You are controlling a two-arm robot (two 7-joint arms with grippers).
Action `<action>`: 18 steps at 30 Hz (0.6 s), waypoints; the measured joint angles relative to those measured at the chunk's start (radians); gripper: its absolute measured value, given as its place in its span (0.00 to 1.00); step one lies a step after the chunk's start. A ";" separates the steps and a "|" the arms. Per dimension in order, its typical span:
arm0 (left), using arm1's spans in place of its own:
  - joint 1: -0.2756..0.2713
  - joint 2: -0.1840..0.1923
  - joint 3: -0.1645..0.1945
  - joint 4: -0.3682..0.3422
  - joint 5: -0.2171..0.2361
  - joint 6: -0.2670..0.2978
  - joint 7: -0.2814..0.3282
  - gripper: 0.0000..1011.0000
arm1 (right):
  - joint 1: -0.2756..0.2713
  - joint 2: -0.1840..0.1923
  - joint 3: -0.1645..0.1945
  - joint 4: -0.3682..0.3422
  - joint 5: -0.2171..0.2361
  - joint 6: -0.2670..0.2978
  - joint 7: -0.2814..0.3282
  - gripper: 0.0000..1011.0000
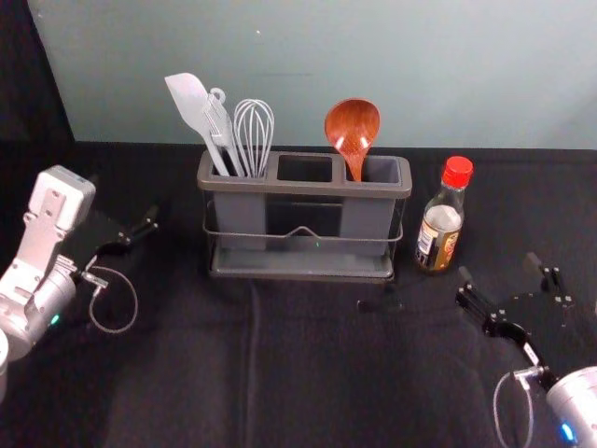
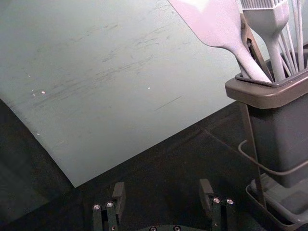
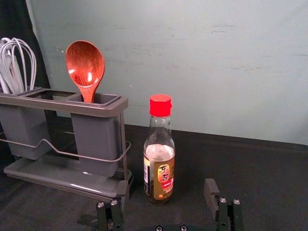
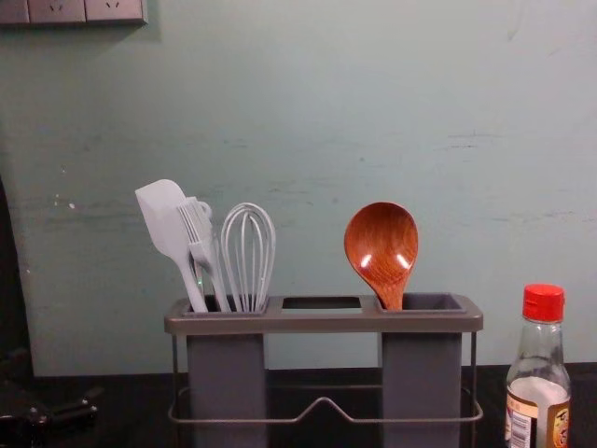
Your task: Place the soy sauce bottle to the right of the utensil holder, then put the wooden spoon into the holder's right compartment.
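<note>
Finding the wooden spoon (image 1: pixel 353 128) bowl-up in the utensil holder's (image 1: pixel 306 188) right compartment, I noted spatula (image 1: pixel 189 101), brush (image 1: pixel 220 123) and whisk (image 1: pixel 254 126) in the left, middle slot open. Soy sauce bottle (image 1: pixel 442 219) stood upright, just right. Left gripper (image 1: pixel 126 201), left of holder, and right gripper (image 1: pixel 498 267), front-right of bottle: jaws wide.

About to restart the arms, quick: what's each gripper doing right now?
Left gripper: open, empty, left of the utensil holder.
Right gripper: open, empty, near the soy sauce bottle.
</note>
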 joint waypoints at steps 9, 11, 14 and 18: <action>0.000 0.000 0.000 0.000 0.000 0.000 0.000 0.99 | 0.000 0.000 0.000 -0.001 0.000 -0.001 -0.001 0.99; 0.000 0.000 0.000 0.000 0.000 0.000 0.000 0.99 | 0.000 0.000 0.000 -0.001 0.000 -0.001 -0.001 0.99; 0.000 0.000 0.000 0.000 0.000 0.000 0.000 0.99 | 0.000 0.000 0.000 -0.001 0.000 -0.001 -0.001 0.99; 0.000 0.000 0.000 0.000 0.000 0.000 0.000 0.99 | 0.000 0.000 0.000 -0.001 0.000 -0.001 -0.001 0.99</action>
